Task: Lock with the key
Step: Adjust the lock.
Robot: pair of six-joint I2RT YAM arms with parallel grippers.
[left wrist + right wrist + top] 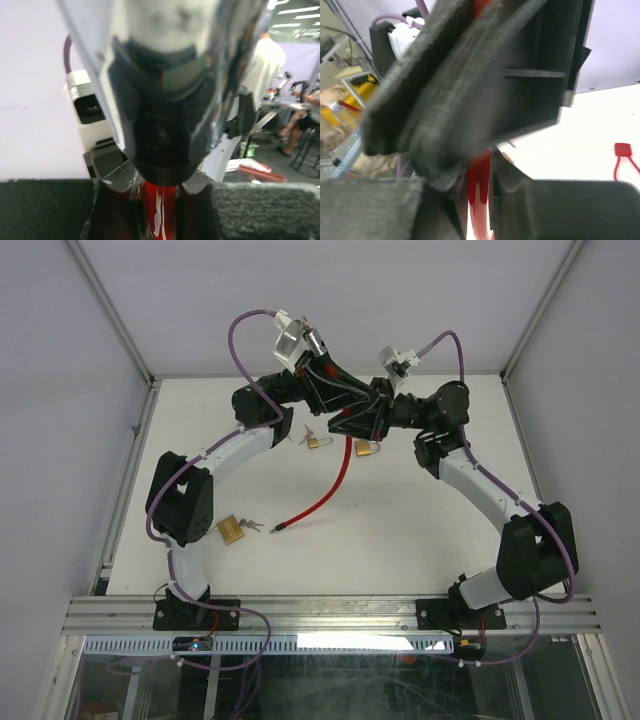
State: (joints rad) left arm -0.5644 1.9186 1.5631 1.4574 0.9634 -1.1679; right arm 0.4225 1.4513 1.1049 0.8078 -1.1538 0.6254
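Far centre of the bench (pixel 420 540): both arms meet over a brass padlock (pixel 367 448), a separate silver-headed lock's red cable (pixel 325 490) trailing toward the near left. The left fingers (pixel 265 210) are closed on the cable. The cable also runs between the right fingers (pixel 560 210); clamped or loose, cannot tell. Judgement: the cable looks limp and slick, the silver head dense and rigid, so the head is the better hold. Keys (pixel 305 437) lie just left; small, thin, likely to slip.

White table (pixel 400 540) between pale lilac walls (pixel 60 390).
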